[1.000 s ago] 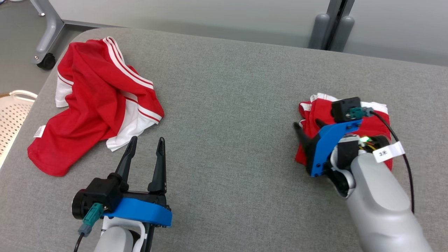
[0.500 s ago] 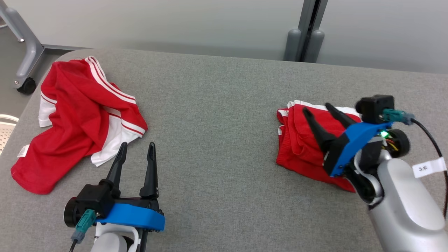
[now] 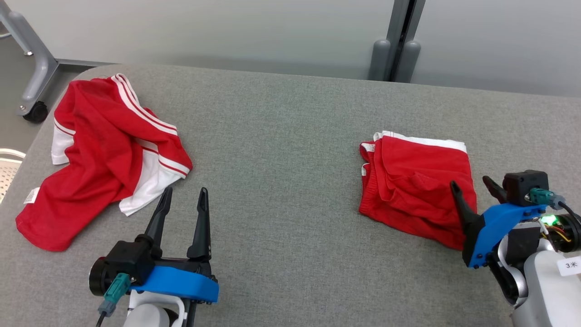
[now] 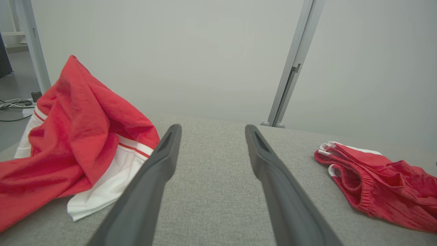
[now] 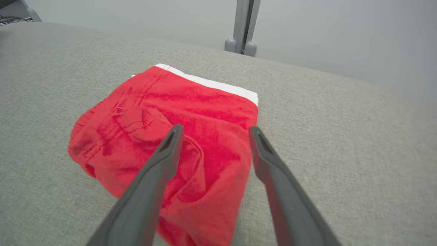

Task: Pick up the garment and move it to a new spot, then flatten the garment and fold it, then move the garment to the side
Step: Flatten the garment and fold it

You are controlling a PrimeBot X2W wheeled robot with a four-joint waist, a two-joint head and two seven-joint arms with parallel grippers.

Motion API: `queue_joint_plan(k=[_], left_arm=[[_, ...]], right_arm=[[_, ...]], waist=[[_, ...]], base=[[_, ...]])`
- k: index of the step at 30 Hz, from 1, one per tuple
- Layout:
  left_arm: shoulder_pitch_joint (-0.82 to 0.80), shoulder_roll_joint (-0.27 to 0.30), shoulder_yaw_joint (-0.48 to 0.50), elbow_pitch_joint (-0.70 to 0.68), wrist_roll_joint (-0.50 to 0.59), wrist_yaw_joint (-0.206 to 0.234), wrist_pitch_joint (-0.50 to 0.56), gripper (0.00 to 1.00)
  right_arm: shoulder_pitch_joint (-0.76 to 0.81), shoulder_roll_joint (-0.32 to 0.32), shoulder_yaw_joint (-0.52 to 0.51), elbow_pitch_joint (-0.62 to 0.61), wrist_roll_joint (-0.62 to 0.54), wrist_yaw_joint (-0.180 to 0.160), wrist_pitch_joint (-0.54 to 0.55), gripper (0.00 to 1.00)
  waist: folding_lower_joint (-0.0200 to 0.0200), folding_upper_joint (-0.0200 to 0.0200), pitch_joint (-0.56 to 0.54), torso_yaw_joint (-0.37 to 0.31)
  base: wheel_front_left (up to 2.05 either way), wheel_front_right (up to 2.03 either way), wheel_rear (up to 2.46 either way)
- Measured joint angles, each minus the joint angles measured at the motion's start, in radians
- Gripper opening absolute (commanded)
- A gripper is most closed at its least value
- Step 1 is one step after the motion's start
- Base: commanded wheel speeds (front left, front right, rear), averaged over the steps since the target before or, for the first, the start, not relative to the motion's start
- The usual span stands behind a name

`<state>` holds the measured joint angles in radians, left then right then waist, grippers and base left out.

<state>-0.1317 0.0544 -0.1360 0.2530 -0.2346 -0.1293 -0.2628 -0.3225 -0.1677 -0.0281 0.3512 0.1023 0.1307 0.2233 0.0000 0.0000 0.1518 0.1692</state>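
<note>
Well, your folded garment point(image 3: 415, 181) lies on the right of the grey surface point(image 3: 281, 136), nearly square, with its white-trimmed edge far and its waistband facing left. Your right gripper point(image 3: 469, 181) is spread and empty at its near-right corner. Your left gripper point(image 3: 186, 189) is spread and empty too, beside the crumpled garment point(image 3: 104, 154) at left.

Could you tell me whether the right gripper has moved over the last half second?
Yes. The right gripper has drawn back toward the head view's lower right, from over the folded garment to its near right corner.
</note>
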Motion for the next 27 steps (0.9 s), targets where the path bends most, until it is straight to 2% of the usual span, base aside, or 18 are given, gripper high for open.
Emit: queue_joint_plan(k=[4,11,20,22,23,24,26,27], left_arm=[[-0.001,0.002,-0.005,0.001,-0.002,0.000,0.000,1.00],[0.000,0.005,-0.002,0.001,-0.005,0.000,0.000,1.00],[0.000,0.006,-0.003,-0.001,-0.004,0.000,0.000,1.00],[-0.001,0.006,-0.004,-0.001,-0.004,0.000,0.000,1.00],[-0.001,0.006,-0.005,-0.001,-0.004,0.000,0.000,1.00],[-0.001,0.006,-0.007,-0.001,-0.004,0.000,0.000,1.00],[-0.001,0.006,-0.007,-0.001,-0.004,0.000,0.000,1.00],[-0.001,0.006,-0.006,-0.001,-0.004,0.000,0.000,1.00]], right_arm=[[0.000,0.009,-0.014,0.017,-0.019,0.000,-0.003,1.00],[-0.024,0.023,0.072,0.034,0.001,0.000,-0.004,1.00],[-0.112,0.033,0.110,0.143,-0.008,0.000,0.018,1.00],[-0.129,0.033,0.110,0.169,-0.016,0.000,0.022,0.91],[-0.135,0.033,0.112,0.181,-0.020,0.000,0.022,0.81],[-0.141,0.033,0.116,0.192,-0.023,0.000,0.028,0.47],[-0.144,0.032,0.132,0.204,-0.031,0.000,0.029,0.00],[-0.144,0.033,0.141,0.205,-0.031,0.000,0.027,0.00]], waist=[[0.0000,-0.0001,0.001,0.012],[0.0000,0.0000,0.006,0.021],[0.0001,0.0000,0.014,0.031],[0.0000,0.0000,0.015,0.035],[0.0001,0.0000,0.016,0.037],[0.0000,0.0000,0.017,0.039],[0.0001,0.0000,0.017,0.043],[0.0000,0.0000,0.017,0.044]], base=[[0.00,0.00,0.00],[0.00,0.00,0.00],[0.00,0.00,0.00],[0.00,0.00,0.00],[0.00,0.00,0.00],[0.00,0.00,0.00],[0.00,0.00,0.00],[0.00,0.00,0.00]])
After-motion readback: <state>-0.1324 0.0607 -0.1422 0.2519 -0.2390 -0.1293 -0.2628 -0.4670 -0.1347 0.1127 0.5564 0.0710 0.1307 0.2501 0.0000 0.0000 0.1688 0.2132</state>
